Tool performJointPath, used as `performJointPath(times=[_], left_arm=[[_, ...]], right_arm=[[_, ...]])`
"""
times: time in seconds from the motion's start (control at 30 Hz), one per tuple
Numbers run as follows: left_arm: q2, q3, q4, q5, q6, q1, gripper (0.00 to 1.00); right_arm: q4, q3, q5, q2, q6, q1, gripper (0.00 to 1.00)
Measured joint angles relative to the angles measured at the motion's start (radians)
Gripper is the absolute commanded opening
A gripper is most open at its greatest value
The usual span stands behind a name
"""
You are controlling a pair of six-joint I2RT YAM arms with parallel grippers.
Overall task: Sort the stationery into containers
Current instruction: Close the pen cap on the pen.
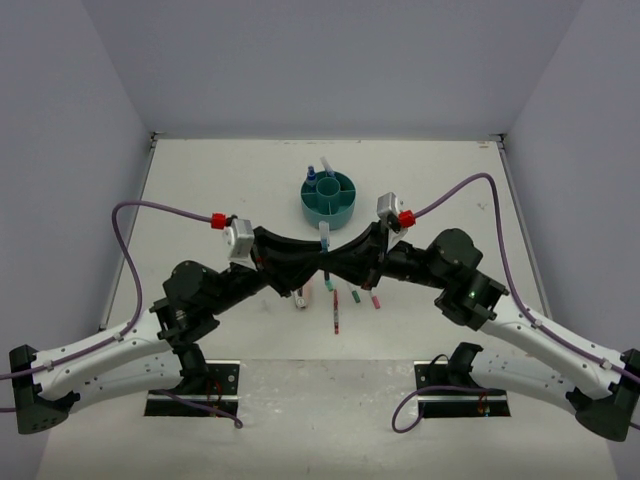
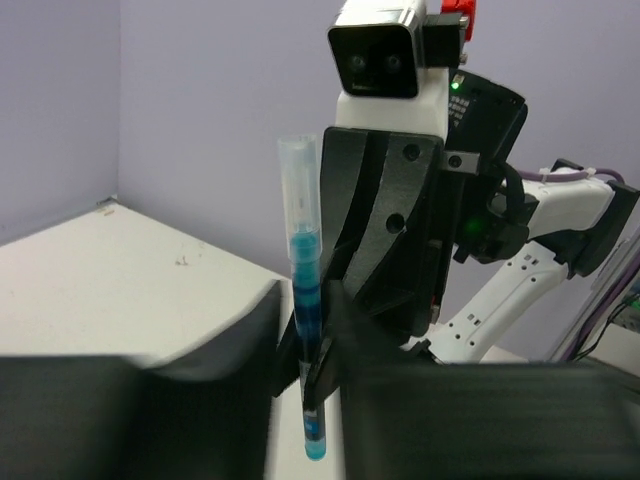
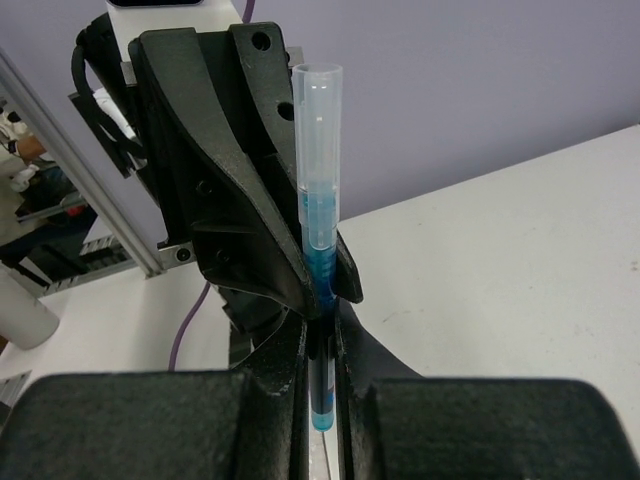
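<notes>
An upright blue pen point(image 1: 324, 238), clear-capped, is clamped by the right gripper point(image 3: 322, 385) mid-table. The teal organiser point(image 1: 330, 197) sits near at 12 o'clock and loose pens point(image 1: 336, 312) at 6. The table point(image 1: 200, 180) edges are well apart.

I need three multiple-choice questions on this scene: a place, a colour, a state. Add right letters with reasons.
1. The teal organiser lies: A. beyond the left gripper and right gripper B. beside a base C. at the near edge
2. The held pen's ink: A. red B. blue C. green
3. That pen is: A. lying flat B. upright between fingers C. in the organiser
A, farther out in the top view; B, blue barrel; B, vertical in both wrist views.
</notes>
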Motion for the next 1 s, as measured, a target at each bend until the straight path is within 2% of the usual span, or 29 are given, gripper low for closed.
performJointPath(times=[0.03, 0.1, 0.17, 0.3, 0.5, 0.77, 0.93, 1.0], left_arm=[[0.0, 0.0, 0.003, 0.002, 0.003, 0.0, 0.58], [0.0, 0.002, 0.004, 0.025, 0.017, 0.0, 0.67], [0.0, 0.002, -0.007, 0.06, 0.032, -0.004, 0.73], [-0.007, 0.015, -0.064, 0.098, 0.061, -0.004, 0.76], [-0.011, 0.098, -0.168, 0.162, 0.114, -0.004, 0.74], [-0.001, 0.195, -0.242, 0.167, 0.154, -0.004, 0.69], [0.026, 0.214, -0.251, 0.21, 0.155, -0.004, 0.58], [0.03, 0.214, -0.251, 0.225, 0.154, -0.004, 0.5]], right_arm=[[0.004, -0.001, -0.003, 0.001, 0.0, 0.0, 0.0], [0.01, -0.009, -0.006, 0.0, 0.0, 0.0, 0.0], [0.01, -0.02, -0.006, 0.0, -0.001, 0.0, 0.0], [0.009, -0.053, -0.007, -0.009, -0.012, 0.0, 0.0], [0.007, -0.079, -0.031, -0.042, -0.037, -0.001, 0.0], [0.01, -0.099, -0.131, -0.08, -0.072, -0.001, 0.0], [0.009, -0.101, -0.159, -0.083, -0.079, -0.001, 0.0], [0.009, -0.101, -0.174, -0.085, -0.081, -0.001, 0.0]])
